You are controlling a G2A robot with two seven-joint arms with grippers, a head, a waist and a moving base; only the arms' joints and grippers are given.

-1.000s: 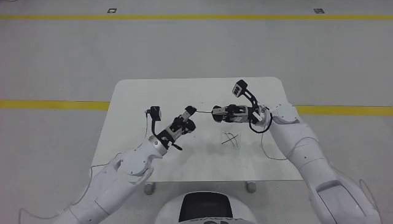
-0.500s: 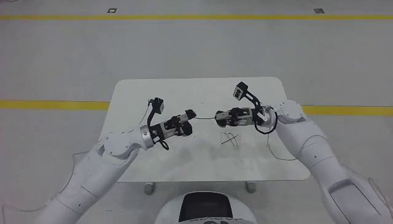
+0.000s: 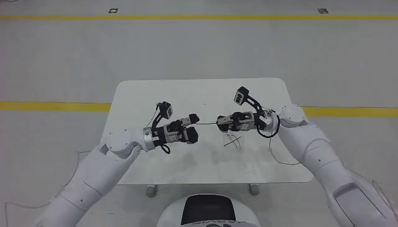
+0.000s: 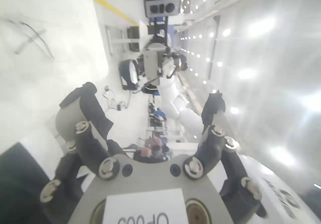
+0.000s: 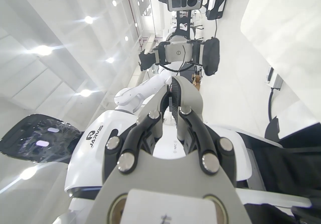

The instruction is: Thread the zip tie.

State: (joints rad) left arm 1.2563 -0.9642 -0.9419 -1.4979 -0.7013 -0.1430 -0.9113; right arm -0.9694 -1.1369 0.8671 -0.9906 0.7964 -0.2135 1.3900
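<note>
Shows the right claw (image 5: 169,89) pinched together on one end of a thin black zip tie (image 3: 206,123), held above the white tabletop (image 3: 137,99). Shows the strip reaching level toward the left claw (image 4: 150,95), spread wide apart and facing the right one close by. Shows loose zip ties (image 3: 233,141) lying crossed on the tabletop near the right claw.

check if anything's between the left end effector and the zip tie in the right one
Nothing visible. The open left end effector faces the zip tie held by the right end effector, with only air between.
</note>
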